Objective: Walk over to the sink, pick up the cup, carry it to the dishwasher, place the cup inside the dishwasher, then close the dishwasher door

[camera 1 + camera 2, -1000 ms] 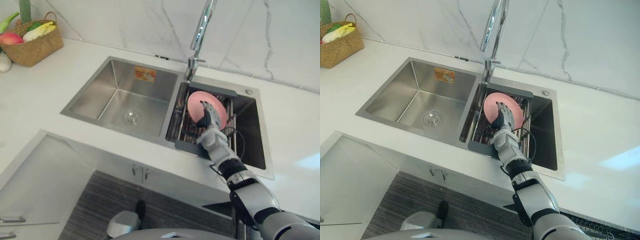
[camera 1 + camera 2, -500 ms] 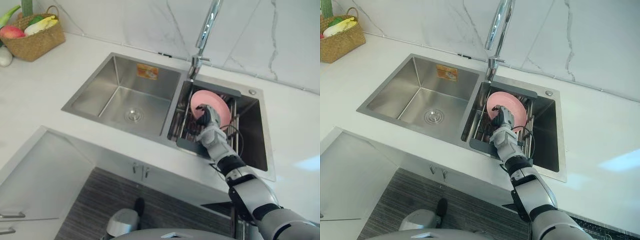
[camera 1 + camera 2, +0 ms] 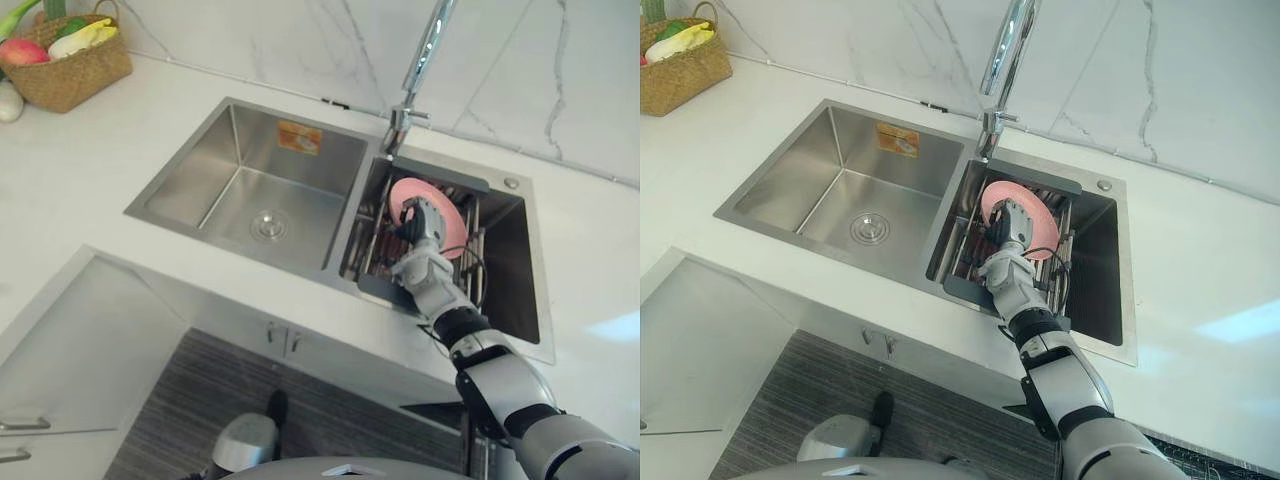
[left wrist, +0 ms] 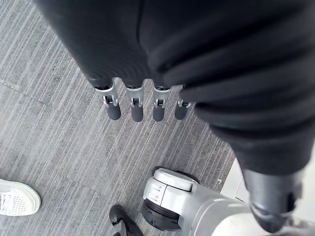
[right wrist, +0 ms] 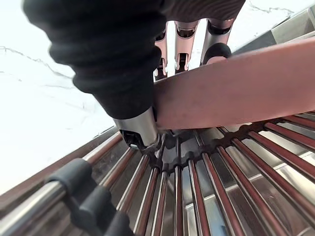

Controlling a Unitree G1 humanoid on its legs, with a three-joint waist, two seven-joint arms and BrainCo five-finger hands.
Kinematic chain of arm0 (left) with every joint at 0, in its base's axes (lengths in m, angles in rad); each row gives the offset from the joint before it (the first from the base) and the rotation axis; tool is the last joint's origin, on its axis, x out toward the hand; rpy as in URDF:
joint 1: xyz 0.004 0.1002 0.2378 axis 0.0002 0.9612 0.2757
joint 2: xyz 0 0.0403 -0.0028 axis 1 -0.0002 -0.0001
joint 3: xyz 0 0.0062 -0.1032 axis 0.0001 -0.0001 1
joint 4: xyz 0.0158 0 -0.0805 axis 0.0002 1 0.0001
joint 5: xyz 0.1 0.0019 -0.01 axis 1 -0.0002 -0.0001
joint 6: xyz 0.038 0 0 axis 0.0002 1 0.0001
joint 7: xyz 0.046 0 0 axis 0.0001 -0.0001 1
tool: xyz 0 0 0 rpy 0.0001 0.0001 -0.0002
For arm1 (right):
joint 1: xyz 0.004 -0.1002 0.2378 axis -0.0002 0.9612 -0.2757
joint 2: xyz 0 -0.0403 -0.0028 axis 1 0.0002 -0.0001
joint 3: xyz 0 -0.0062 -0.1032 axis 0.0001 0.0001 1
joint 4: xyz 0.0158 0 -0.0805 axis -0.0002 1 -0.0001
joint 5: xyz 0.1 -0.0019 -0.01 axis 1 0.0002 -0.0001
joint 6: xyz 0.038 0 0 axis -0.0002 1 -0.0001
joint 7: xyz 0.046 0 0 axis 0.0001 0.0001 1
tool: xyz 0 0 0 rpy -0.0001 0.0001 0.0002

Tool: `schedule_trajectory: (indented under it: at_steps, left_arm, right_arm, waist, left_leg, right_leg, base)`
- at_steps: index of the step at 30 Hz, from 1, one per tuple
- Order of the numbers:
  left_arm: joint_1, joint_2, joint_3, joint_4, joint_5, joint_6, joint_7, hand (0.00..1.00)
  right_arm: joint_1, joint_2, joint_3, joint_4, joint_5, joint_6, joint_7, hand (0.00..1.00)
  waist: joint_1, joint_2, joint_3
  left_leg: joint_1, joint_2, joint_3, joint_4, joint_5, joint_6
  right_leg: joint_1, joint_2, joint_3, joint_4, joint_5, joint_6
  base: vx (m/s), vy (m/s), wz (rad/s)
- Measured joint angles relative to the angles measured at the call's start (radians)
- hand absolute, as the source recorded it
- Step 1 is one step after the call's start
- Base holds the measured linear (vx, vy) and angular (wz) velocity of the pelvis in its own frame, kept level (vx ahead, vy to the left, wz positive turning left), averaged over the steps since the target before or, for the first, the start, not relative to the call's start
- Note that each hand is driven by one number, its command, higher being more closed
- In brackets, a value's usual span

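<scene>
A pink plate [image 3: 447,217] lies tilted in the wire drying rack [image 3: 378,288] set in the sink's right basin. No cup shows among the things in the rack. My right hand [image 3: 420,228] reaches in from the lower right and is on the plate. In the right wrist view its fingers [image 5: 216,49] curl over the pink plate's [image 5: 246,93] upper rim and the thumb [image 5: 140,130] presses the near face. The rack's metal bars [image 5: 197,187] lie just under it. My left hand [image 4: 133,105] hangs over the grey floor with straight fingers, holding nothing.
The left basin [image 3: 260,190] with its drain lies beside the rack. A tall chrome faucet [image 3: 425,60] rises behind the plate. A woven basket [image 3: 65,60] of produce stands at the counter's far left. A person's white shoe [image 4: 17,199] is on the floor.
My right hand's fingers have curled down over the plate's rim, from straight against its face. The whole picture has shifted a little as the camera moved.
</scene>
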Motion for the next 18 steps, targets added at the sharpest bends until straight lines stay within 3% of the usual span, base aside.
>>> schedule_trajectory:
  at_steps: [10,15,18]
  left_arm:
    - [0.001,-0.002,0.001,-0.002,0.002,0.0,-0.001,0.0]
    - [0.001,-0.005,0.002,-0.003,0.0,0.001,-0.001,0.0]
    - [0.001,-0.008,0.011,-0.003,-0.001,0.0,0.0,0.0]
  right_arm:
    - [-0.001,-0.013,-0.007,-0.012,-0.032,0.001,-0.049,1.0]
    - [0.0,-0.044,-0.039,-0.042,0.015,0.0,-0.073,1.0]
    - [-0.001,-0.054,-0.101,-0.045,0.063,0.004,-0.128,1.0]
  waist:
    - [-0.009,0.006,0.003]
    - [-0.013,0.012,0.006]
    - [-0.014,0.012,0.006]
  left_leg:
    - [0.001,0.001,0.017,0.0,-0.001,0.002]
    - [-0.001,-0.001,0.027,0.0,-0.004,0.005]
    - [-0.001,-0.001,0.027,0.0,-0.004,0.005]
  right_leg:
    - [-0.008,-0.001,0.02,0.001,0.002,0.002]
    - [-0.013,-0.004,0.028,0.002,0.004,0.003]
    - [-0.013,-0.005,0.028,0.002,0.006,0.004]
  base:
    - [0.0,-0.001,-0.02]
    - [0.0,-0.008,-0.05]
    - [0.0,-0.028,0.0]
